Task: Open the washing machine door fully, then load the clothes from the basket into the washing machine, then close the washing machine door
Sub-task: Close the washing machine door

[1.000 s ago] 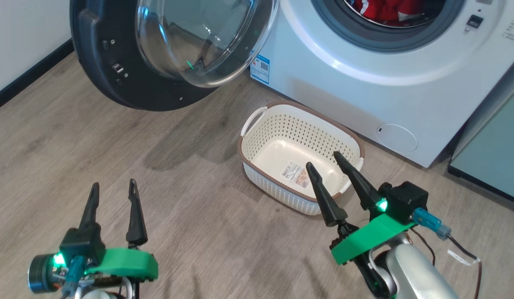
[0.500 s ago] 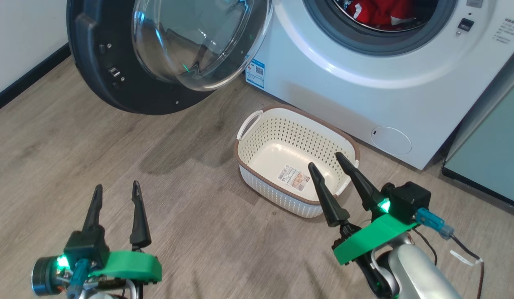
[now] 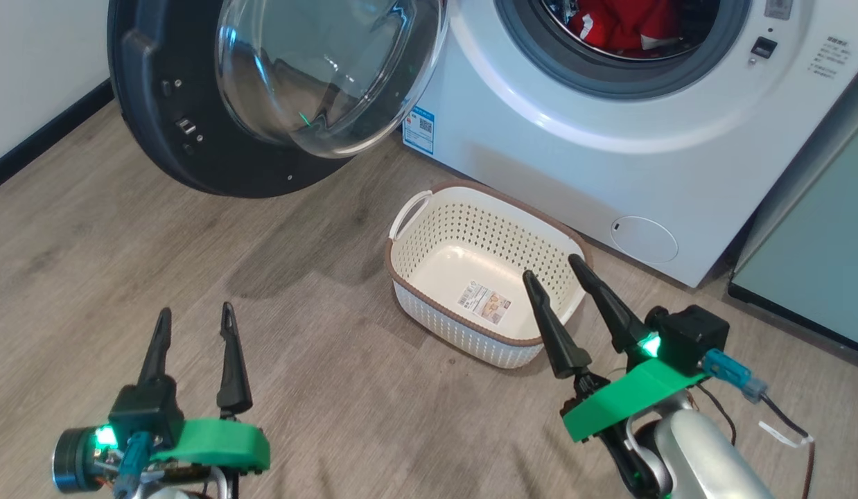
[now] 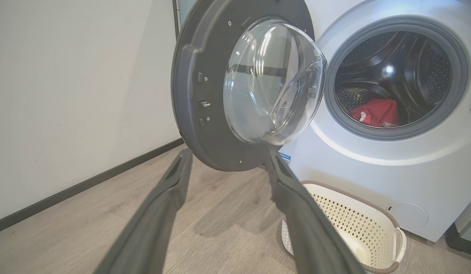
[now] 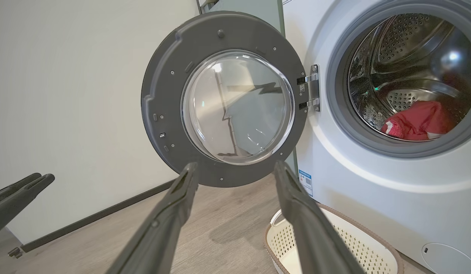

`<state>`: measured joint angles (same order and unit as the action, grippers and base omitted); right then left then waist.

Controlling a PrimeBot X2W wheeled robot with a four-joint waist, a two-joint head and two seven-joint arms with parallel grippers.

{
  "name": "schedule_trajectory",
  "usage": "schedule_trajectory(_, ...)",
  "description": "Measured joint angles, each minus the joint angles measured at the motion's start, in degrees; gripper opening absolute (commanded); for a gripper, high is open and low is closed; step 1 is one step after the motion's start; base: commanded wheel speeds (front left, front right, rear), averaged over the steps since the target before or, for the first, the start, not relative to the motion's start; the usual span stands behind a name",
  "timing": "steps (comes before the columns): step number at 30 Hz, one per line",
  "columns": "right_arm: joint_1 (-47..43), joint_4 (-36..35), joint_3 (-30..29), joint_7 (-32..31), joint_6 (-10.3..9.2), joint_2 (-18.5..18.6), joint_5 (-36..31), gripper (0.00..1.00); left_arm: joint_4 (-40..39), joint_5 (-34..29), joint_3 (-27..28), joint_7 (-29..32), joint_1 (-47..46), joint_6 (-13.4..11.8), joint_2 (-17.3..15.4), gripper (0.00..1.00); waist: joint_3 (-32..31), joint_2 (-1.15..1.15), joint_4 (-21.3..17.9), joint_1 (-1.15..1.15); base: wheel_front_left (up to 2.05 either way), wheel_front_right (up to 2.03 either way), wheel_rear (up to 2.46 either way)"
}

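Note:
The washing machine stands at the back with its door swung open to the left, glass bowl facing me. Red clothes lie in the steel drum; the wrist views show them as a red heap. The cream basket sits on the floor before the washer with only its paper label inside. My right gripper hovers open over the basket's near right corner. My left gripper is open above bare floor, left of the basket and below the door.
A pale teal cabinet stands right of the washer. A white wall with a dark skirting board runs along the left. The open door overhangs the wood floor at the upper left. The left gripper's fingers show at the right wrist view's left edge.
The whole head picture has shifted slightly, so the camera has moved. Both grippers stay open and empty; the door, basket and clothes lie as before.

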<state>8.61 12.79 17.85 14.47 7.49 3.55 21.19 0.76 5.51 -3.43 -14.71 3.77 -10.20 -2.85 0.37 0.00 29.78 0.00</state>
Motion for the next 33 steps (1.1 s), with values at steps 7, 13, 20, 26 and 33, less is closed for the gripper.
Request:
schedule_trajectory(7,0.0,-0.1,-0.1,0.0,0.0,0.0,0.0,1.0,0.0,0.0,0.0,0.0,0.0,0.0,0.0,1.0,-0.2,0.0,-0.1,0.0,0.0,0.0,0.0)
schedule_trajectory(13,0.0,-0.4,-0.1,0.0,0.0,0.0,0.0,1.0,0.1,0.0,0.1,0.0,0.0,0.0,0.0,1.0,-0.3,0.0,-0.2,0.0,0.0,0.0,0.0)
schedule_trajectory(20,-0.1,-0.5,-0.4,0.0,0.0,0.0,0.0,1.0,0.3,0.0,0.1,0.0,0.0,0.0,0.0,1.0,-0.4,0.0,-0.2,0.0,0.0,0.0,0.0)
schedule_trajectory(26,-1.1,-1.1,-1.0,0.0,0.0,0.0,-0.4,1.0,0.3,0.1,-0.2,0.0,0.0,0.7,0.0,0.0,-0.1,0.0,0.0,0.0,0.0,0.0,0.0)
schedule_trajectory(33,-2.6,-2.9,-2.6,0.0,0.0,0.0,-1.7,1.0,-0.4,0.1,-0.2,0.0,-0.2,1.0,0.0,0.0,1.2,0.0,0.9,0.0,0.0,0.0,0.0)
